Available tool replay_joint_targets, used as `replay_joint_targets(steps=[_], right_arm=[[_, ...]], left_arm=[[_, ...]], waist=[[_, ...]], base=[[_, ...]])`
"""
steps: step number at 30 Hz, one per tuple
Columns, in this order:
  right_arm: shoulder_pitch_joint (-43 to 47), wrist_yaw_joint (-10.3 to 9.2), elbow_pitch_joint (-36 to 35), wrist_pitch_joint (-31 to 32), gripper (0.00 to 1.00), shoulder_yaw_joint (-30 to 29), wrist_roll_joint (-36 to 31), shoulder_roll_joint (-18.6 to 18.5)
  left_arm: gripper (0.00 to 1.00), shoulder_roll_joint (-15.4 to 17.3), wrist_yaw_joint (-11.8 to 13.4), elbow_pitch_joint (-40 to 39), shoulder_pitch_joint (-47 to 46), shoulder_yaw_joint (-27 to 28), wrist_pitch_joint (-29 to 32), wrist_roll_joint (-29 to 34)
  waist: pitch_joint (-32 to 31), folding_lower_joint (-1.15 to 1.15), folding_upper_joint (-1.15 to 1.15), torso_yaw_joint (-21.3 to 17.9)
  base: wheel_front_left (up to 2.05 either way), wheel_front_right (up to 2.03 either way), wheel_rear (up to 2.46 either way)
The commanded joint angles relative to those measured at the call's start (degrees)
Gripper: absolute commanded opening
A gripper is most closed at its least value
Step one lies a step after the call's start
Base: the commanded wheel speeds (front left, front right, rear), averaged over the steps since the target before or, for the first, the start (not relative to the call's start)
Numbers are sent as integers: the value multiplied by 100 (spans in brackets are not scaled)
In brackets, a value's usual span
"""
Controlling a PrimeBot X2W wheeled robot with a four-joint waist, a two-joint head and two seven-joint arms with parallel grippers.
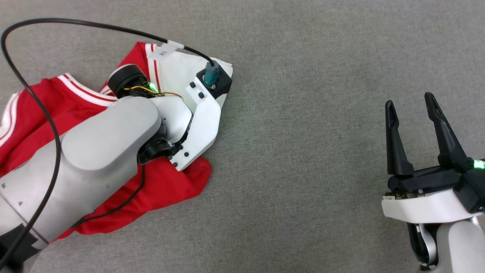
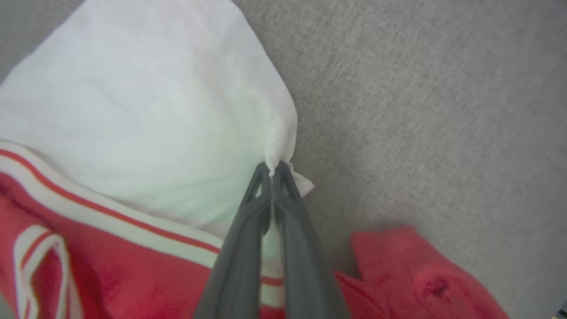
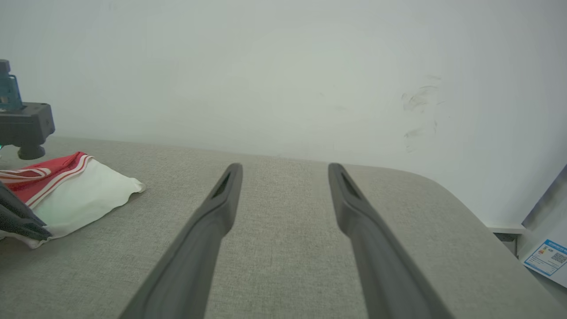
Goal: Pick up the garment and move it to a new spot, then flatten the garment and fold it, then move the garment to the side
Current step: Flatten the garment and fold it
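Grey woven fabric covers the whole surface, and past its rounded far edge stands a plain white wall with a few faint scuffs. Over to the left gripper: its two dark fingers are pinched tight on the hem of the garment, right at the white sleeve, with a little tuft of cloth poking out beside the tips. The garment lies crumpled under and behind that gripper, its red body bunched back toward the wrist and its striped trim running just beside the fingers. From the head, the pale left forearm and a looping black cable cross the garment and hide its middle. The right gripper hovers well apart from the garment, fingers spread wide and holding nothing, grey fabric ahead of it. Off to that gripper's far right, beyond the surface's edge, sits a white-and-blue label, too small to read.
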Motion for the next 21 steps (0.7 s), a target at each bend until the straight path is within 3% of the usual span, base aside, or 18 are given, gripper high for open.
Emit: replay_joint_targets(steps=[1,7,12,16,21], right_arm=[[-46,-6,-2,-11,100,-10,-25,19],[-18,-6,-12,-11,100,-75,8,18],[14,-6,-51,-11,100,-237,47,18],[-6,-6,-77,-11,100,-387,122,19],[-88,-6,-79,-11,100,-439,188,19]], left_arm=[[0,-69,-2,-26,-39,-45,-202,-108],[0,-342,-2,-407,-564,-24,-1139,-414],[0,-888,-2,-501,-891,-25,-1659,-460],[0,-1308,-3,-380,-610,-37,-1723,-305],[0,-1633,-3,-308,293,-32,-1285,202]], waist=[[-118,0,-1,44],[-318,0,-1,17],[-267,0,-1,-106],[-151,0,-1,-209],[-14,0,-1,-328]], base=[[0,0,0],[0,0,0],[0,0,0],[0,0,0],[0,0,0]])
